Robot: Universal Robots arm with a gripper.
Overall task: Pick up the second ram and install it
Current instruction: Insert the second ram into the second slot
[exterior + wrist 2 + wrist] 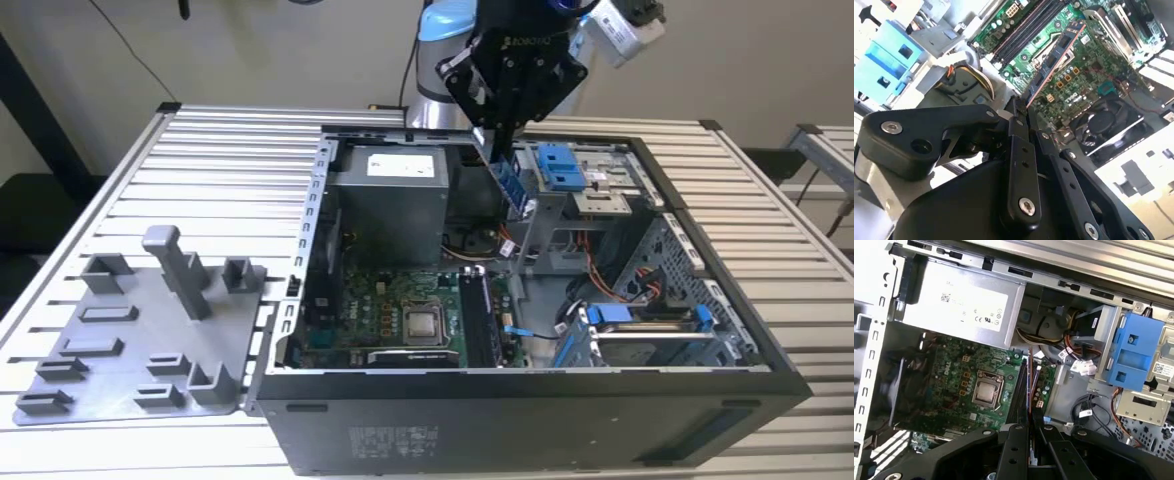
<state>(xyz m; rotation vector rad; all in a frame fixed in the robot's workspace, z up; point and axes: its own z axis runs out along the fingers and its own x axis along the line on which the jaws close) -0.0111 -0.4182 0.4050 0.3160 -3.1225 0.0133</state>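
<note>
Gripper (499,152) clamped on second ram (513,190), edge-on; memory slots (477,315) lie at 6 o'clock in exterior view, long axes roughly parallel.

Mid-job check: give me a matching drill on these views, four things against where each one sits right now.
Things:
1. memory stick
2. holder tray
3. processor
4. blue drive bracket

Places:
A. on the table, outside the computer case
B. on the green board inside the case
C. clamped in the gripper, over the open case
D. on the metal drive cage

Pairs: 1-C, 2-A, 3-B, 4-D
</note>
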